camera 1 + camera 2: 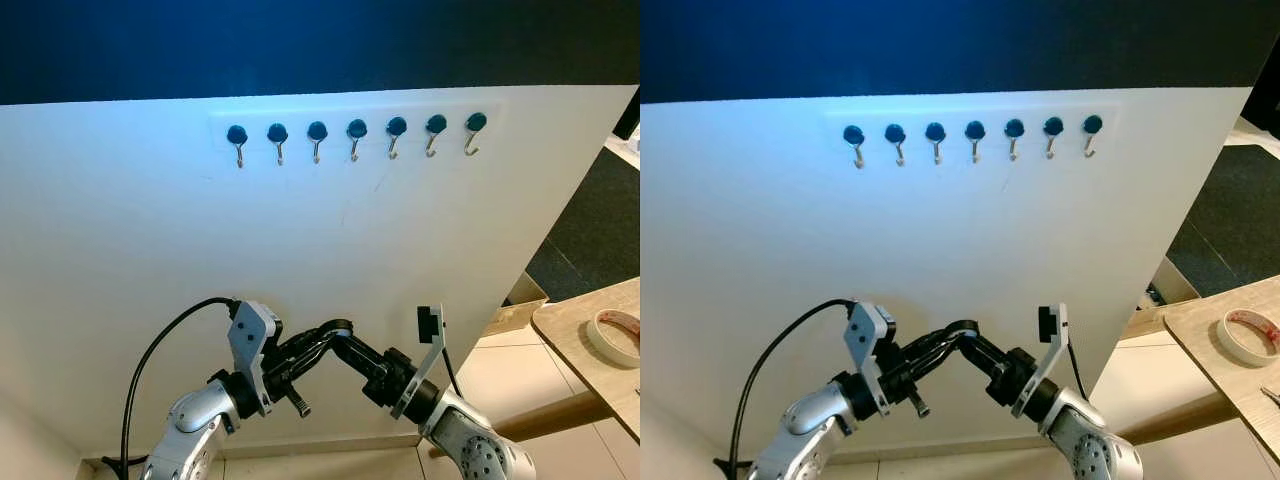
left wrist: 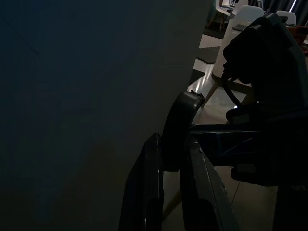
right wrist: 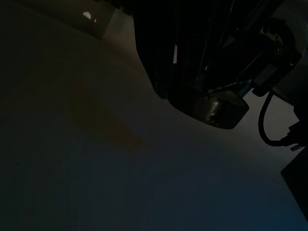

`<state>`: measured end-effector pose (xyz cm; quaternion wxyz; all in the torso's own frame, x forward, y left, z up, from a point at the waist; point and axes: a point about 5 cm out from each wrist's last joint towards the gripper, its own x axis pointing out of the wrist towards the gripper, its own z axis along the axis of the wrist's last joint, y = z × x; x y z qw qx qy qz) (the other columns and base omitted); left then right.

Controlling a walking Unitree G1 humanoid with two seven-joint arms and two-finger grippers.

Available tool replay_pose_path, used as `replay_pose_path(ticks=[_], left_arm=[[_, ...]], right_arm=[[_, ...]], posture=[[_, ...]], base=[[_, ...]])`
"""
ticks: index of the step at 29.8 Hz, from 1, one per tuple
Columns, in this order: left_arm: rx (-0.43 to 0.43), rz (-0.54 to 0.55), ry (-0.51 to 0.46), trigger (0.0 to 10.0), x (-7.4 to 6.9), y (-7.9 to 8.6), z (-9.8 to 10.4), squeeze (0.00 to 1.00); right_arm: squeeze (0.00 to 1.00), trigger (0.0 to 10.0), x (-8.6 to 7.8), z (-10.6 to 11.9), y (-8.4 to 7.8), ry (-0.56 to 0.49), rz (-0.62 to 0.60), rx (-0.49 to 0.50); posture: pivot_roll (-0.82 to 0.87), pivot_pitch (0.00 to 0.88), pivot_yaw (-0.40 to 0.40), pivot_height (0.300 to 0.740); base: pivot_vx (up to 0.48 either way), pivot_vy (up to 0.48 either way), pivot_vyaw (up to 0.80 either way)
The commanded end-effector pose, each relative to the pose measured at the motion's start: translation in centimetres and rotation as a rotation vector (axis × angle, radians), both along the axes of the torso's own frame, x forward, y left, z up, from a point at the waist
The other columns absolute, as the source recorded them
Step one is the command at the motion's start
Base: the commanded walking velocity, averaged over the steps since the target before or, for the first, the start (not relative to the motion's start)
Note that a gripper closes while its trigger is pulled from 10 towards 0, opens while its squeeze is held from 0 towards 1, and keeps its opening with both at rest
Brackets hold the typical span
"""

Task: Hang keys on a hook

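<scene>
Head views: a row of seven dark-capped metal hooks (image 1: 356,137) sits high on the white wall panel (image 1: 150,230). Well below it, the left gripper (image 1: 322,340) and right gripper (image 1: 340,340) meet fingertip to fingertip; whether either pair of fingers is parted or holds keys cannot be told. A roll of tape (image 1: 614,336) lies on the wooden worktop (image 1: 575,335).

Left wrist view: two dark fingers (image 2: 149,192) flank a curved black piece.

Right wrist view: mostly dark.

A white wall panel (image 1: 150,250) is carrying a row of seven dark-capped hooks (image 1: 357,138); a wooden table (image 1: 580,335) is bearing a tape roll (image 1: 613,336).
</scene>
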<state>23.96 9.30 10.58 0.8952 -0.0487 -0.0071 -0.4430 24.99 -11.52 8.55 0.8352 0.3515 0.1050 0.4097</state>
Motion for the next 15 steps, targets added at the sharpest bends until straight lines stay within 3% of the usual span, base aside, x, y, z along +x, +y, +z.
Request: replay_pose_path(ticks=[1, 11, 12, 13, 14, 15], left_arm=[[0.007, -0.005, -0.005, 10.0, -0.08, -0.20, 0.01, 0.00], [0.009, 0.000, -0.004, 10.0, -0.07, -0.18, -0.01, 0.00], [0.009, 0.001, -0.004, 10.0, -0.06, -0.17, 0.00, 0.00], [0.009, 0.003, -0.004, 10.0, -0.04, -0.16, 0.00, 0.00], [0.009, 0.003, -0.004, 10.0, -0.04, -0.16, 0.00, 0.00], [0.009, 0.005, -0.004, 10.0, -0.02, -0.14, 0.00, 0.00]], right_arm=[[0.00, 10.0, -0.05, -0.29, 0.06, 0.008, -0.004, -0.015], [0.00, 10.0, -0.05, -0.25, 0.00, 0.011, -0.003, -0.006], [0.62, 10.0, -0.05, -0.23, -0.01, 0.012, -0.003, -0.003], [0.89, 10.0, -0.04, -0.23, -0.03, 0.013, -0.004, -0.001], [0.89, 10.0, -0.04, -0.23, -0.03, 0.013, -0.004, -0.001], [1.00, 10.0, -0.03, -0.23, -0.05, 0.014, -0.006, 0.000]], posture=[[0.04, 0.039, 0.007, 0.740], [0.04, 0.044, 0.008, 0.740], [0.04, 0.046, 0.008, 0.740], [0.04, 0.046, 0.008, 0.740], [0.04, 0.046, 0.008, 0.740], [0.04, 0.046, 0.008, 0.740]], base=[[0.000, 0.000, 0.00], [0.000, 0.000, 0.00], [0.000, 0.000, 0.00], [0.000, 0.000, 0.00], [0.000, 0.000, 0.00], [0.000, 0.000, 0.00]])
